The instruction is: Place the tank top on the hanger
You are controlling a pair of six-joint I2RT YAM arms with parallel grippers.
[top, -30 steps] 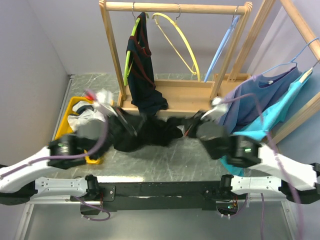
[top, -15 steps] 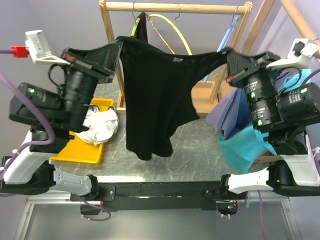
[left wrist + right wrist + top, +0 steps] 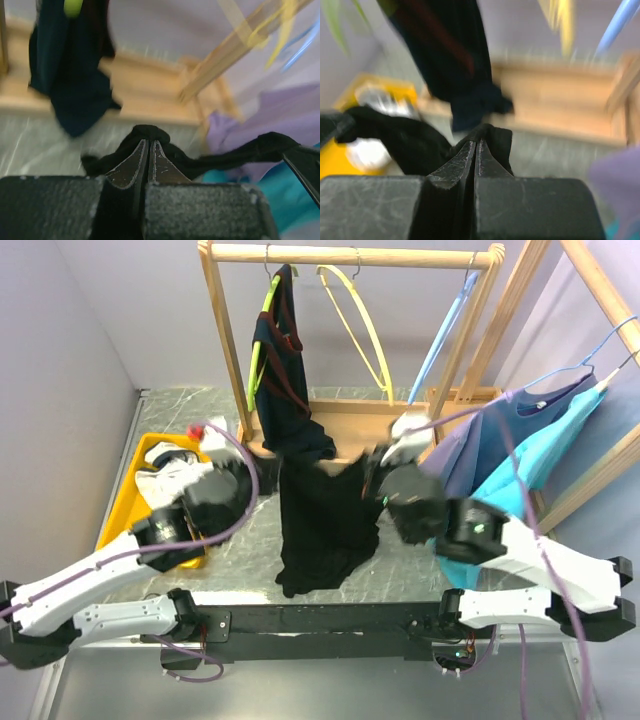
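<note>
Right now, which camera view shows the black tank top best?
The top external view: the whole tank top shows there, its upper edge held between the left gripper and the right gripper, the rest trailing toward the near side. Each wrist view shows only a pinched fold and a little of the edge.

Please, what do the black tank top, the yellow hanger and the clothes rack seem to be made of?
The tank top looks like thin, soft, matte fabric: it hangs limp, in folds. The yellow hanger seems to be smooth plastic or coated wire, as it is thin and evenly coloured. The rack looks like pale, unpainted wood, judging by its light-brown bars.
</note>
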